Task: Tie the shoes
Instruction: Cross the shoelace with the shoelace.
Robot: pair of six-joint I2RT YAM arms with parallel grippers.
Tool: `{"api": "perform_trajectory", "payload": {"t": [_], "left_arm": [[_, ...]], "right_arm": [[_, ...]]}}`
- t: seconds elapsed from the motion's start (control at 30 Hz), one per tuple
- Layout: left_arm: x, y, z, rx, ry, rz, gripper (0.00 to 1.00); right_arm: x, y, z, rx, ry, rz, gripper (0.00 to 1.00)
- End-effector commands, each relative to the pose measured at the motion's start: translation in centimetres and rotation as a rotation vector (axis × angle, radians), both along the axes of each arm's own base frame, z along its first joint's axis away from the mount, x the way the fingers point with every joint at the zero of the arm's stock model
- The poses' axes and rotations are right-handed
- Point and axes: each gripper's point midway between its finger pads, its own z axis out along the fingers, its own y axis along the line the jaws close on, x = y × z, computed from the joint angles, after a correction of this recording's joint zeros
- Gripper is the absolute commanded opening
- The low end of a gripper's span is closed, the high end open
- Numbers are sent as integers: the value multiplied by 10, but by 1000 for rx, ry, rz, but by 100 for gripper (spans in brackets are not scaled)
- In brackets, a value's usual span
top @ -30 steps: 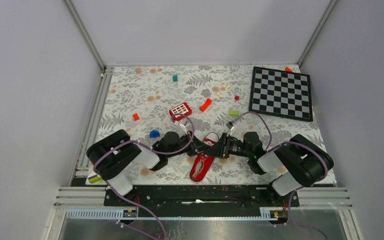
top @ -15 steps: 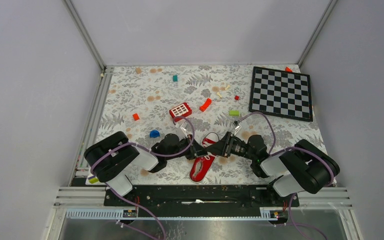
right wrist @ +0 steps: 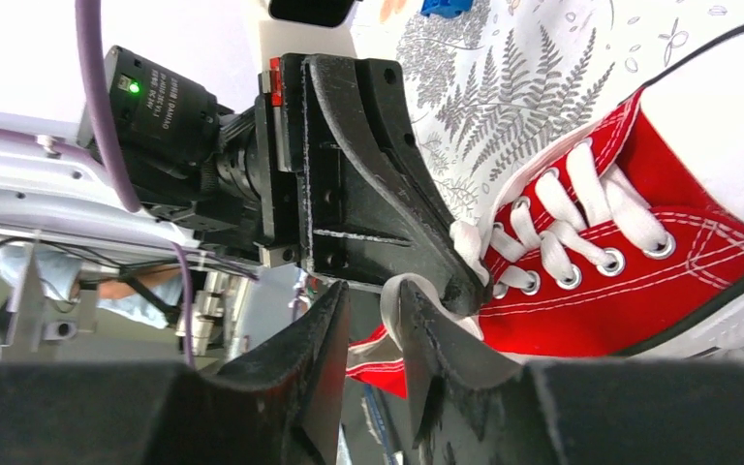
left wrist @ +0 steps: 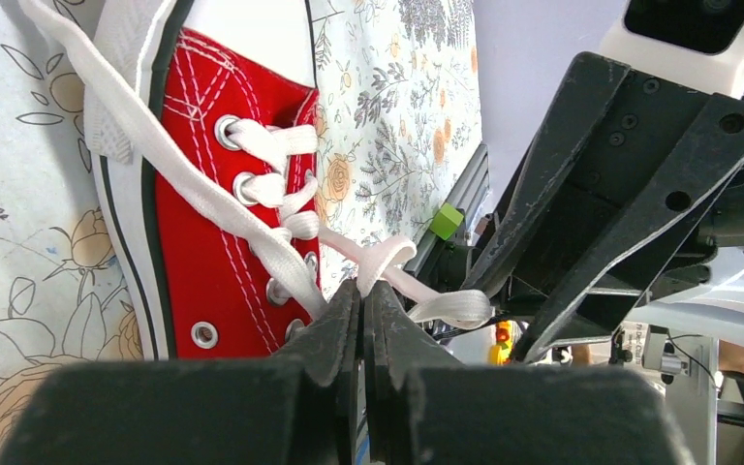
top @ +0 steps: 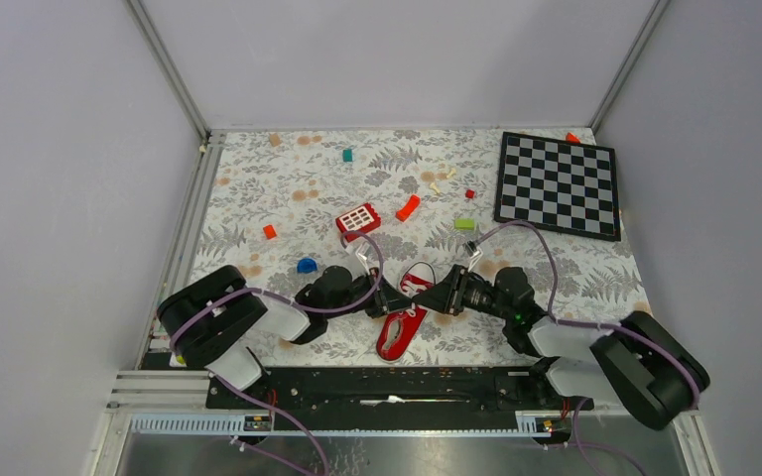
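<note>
The red shoe (top: 399, 332) with white laces lies on the floral table between my two grippers, toe pointing away from the arms. My left gripper (top: 389, 299) comes in from the left, shut on a white lace loop (left wrist: 387, 258) just above the eyelets of the shoe (left wrist: 203, 252). My right gripper (top: 439, 299) faces it from the right. In the right wrist view its jaws (right wrist: 368, 291) stand apart, and a strip of lace (right wrist: 389, 295) rests against the inner face of one finger beside the shoe (right wrist: 639, 281). The left gripper's fingers (right wrist: 397, 203) loom right in front of it.
A chessboard (top: 558, 184) lies at the back right. A red block with white squares (top: 358, 219), a red-orange curved piece (top: 408, 207), a blue piece (top: 306, 265), a green block (top: 464, 224) and other small bits lie scattered behind the shoe.
The right arm's elbow has swung out to the lower right while its gripper stays at the shoe. The left arm has shifted slightly left, still pinching the lace.
</note>
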Motion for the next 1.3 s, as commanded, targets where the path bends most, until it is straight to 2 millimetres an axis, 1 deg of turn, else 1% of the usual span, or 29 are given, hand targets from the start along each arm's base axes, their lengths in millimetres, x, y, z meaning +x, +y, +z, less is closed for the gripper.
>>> {"api": "perform_trajectory", "payload": {"t": [0.0, 0.13, 0.3, 0.43, 0.5, 0.63, 0.73, 0.77, 0.87, 1.0, 1.17, 1.27], "left_arm": [[-6, 0, 13, -11, -64, -40, 0], [-3, 1, 15, -8, -82, -31, 0], [1, 1, 21, -44, -98, -18, 0], [4, 2, 29, -79, -125, -4, 0], [4, 3, 30, -83, -136, -1, 0], [6, 3, 30, -84, -138, -1, 0], [7, 5, 34, -95, -149, 2, 0], [8, 5, 36, -99, -156, 2, 0], [9, 5, 40, -98, -169, -2, 0], [11, 6, 41, -82, -183, -3, 0], [13, 7, 46, -61, -205, -9, 0], [14, 8, 48, -52, -215, -7, 0]], "right_arm": [[4, -6, -8, -146, -62, 5, 31], [-3, -11, -8, -221, -75, 47, 31], [-14, -13, -20, -308, -30, 126, 39], [-20, -22, -33, -403, 5, 151, 41], [-19, -28, -35, -437, 1, 134, 43], [-12, -31, -19, -409, -66, 67, 43], [-11, -28, -10, -411, -127, 31, 43], [-14, -24, -9, -424, -150, 36, 43], [-13, -18, -4, -451, -201, -14, 44], [-7, -13, -2, -478, -229, -86, 45], [-5, -3, 2, -501, -253, -92, 46], [1, 2, 5, -521, -263, -111, 47]]}}
